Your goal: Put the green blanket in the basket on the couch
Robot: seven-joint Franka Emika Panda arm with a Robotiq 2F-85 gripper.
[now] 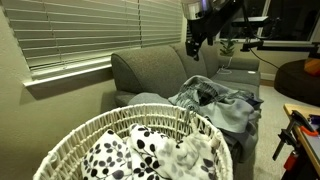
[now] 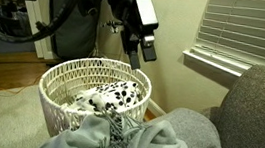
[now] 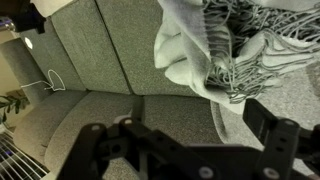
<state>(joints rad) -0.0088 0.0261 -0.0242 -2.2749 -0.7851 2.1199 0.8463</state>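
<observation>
The green blanket [image 1: 222, 100] lies in a rumpled heap on the seat of the grey couch [image 1: 150, 70], its fringe showing in the wrist view [image 3: 235, 60]. The white wicker basket [image 1: 75, 135] stands beside the couch and holds a white cloth with black spots [image 2: 115, 94]. My gripper [image 1: 195, 42] hangs in the air above the couch, clear of the blanket. In the wrist view my gripper [image 3: 185, 130] is open, its two fingers [image 3: 283, 135] spread wide over bare cushion with nothing between them. In an exterior view the blanket [image 2: 140, 140] fills the foreground and my gripper [image 2: 146, 47] sits above the basket [image 2: 62, 76].
Window blinds [image 1: 90, 30] and a sill run behind the couch. A plant [image 1: 228, 45] and dark furniture [image 1: 300, 75] stand past the couch's far end. Cables and equipment [image 2: 8, 15] sit behind the basket on the wooden floor.
</observation>
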